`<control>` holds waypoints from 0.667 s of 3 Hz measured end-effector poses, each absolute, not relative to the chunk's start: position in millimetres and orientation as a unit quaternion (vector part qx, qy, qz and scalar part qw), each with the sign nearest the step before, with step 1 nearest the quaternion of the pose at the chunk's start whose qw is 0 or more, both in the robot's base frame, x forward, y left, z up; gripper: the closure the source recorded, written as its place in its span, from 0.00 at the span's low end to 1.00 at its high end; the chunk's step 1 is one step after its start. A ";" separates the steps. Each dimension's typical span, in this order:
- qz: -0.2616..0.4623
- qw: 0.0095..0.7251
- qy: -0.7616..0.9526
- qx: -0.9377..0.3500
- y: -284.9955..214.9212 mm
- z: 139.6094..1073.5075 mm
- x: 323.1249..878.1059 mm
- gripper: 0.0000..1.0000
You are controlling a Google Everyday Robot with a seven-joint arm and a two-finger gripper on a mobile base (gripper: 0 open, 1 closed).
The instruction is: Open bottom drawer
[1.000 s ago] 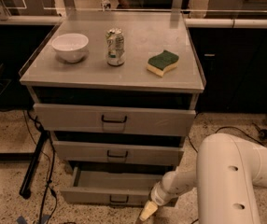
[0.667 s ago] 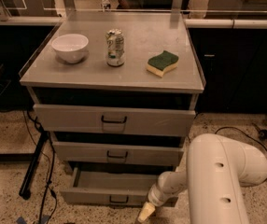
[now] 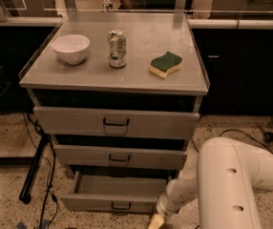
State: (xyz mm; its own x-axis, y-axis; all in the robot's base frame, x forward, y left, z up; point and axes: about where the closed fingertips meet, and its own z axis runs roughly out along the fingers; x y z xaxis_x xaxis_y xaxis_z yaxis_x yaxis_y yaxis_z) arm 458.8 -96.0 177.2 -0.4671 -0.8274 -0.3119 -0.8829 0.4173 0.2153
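The bottom drawer (image 3: 110, 202) of the grey metal cabinet stands pulled out, showing its plain shallow interior (image 3: 122, 185). Its small black bar handle (image 3: 120, 206) is on the short front panel near the bottom edge of the view. My gripper (image 3: 156, 221) is at the end of the white arm (image 3: 227, 185), low at the drawer's front right corner, just right of the handle and partly cut off by the frame edge.
The middle drawer (image 3: 120, 157) and top drawer (image 3: 116, 123) sit above, slightly out. On the cabinet top are a white bowl (image 3: 71, 48), a crushed can (image 3: 117, 48) and a green-yellow sponge (image 3: 165, 64). A black stand leg (image 3: 34, 168) and cables lie on the floor at the left.
The arm has shifted a little leftward and its bulk sits closer in view. The bottom drawer stays pulled out and the gripper stays at its front right corner.
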 end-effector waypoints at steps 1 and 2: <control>0.180 0.065 0.845 -0.499 -123.7 213.4 407.5 0.00; 0.192 0.038 0.839 -0.507 -125.7 217.6 366.9 0.00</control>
State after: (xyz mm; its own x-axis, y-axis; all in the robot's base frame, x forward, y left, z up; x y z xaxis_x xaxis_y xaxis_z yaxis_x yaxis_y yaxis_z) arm 366.9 -125.7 217.6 -0.4825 -0.8368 -0.2588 -0.8660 0.4115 0.2842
